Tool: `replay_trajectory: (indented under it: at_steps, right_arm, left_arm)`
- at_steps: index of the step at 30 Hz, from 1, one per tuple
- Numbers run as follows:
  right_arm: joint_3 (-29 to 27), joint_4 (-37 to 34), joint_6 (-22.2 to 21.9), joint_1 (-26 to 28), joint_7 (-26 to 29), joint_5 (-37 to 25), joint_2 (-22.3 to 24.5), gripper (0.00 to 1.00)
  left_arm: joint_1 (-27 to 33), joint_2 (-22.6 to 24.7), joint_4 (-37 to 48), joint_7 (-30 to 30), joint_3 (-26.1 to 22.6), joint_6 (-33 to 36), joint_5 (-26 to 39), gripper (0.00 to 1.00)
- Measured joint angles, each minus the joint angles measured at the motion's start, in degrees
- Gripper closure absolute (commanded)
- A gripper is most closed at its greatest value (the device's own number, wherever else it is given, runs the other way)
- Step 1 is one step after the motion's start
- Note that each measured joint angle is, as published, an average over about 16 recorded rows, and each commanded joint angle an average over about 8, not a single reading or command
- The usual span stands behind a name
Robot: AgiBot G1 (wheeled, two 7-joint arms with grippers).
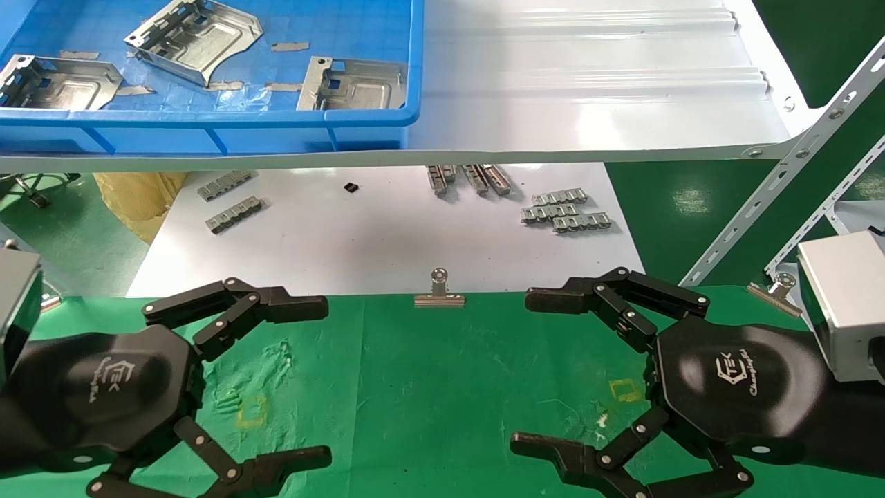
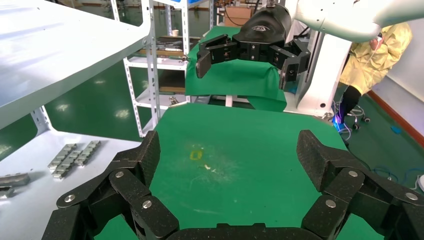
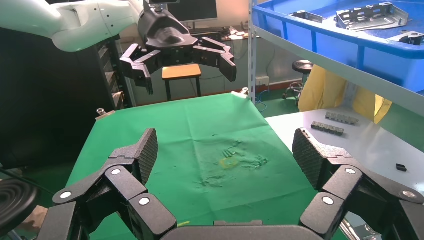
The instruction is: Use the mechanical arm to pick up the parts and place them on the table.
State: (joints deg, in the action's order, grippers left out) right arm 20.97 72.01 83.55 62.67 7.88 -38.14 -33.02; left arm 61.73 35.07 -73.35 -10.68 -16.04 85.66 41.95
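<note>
Green table (image 1: 442, 387) bare but for a metal clip at the far edge between left gripper (image 1: 314, 377) and right gripper (image 1: 529, 370), both spread wide, facing inward, holding nothing; three parts (image 1: 197, 38) sit in blue bin (image 1: 242, 124) on shelf (image 1: 588, 76) beyond far edge.

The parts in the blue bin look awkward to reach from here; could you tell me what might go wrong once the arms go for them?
1. The parts lie in a blue bin on the white shelf; a rising gripper could hit its wall.
2. The plates have bent tabs, so a grasp may slip.
3. Left gripper and right gripper hover open, facing each other over the green table; they could collide.
</note>
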Motion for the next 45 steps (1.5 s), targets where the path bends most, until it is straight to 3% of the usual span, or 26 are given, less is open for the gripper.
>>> replay_trajectory:
  at_steps: [45]
  right_arm:
    - [0.0,0.0,0.0,0.0,0.0,0.0,0.0,0.0]
  left_arm:
    - [0.0,0.0,0.0,0.0,0.0,0.0,0.0,0.0]
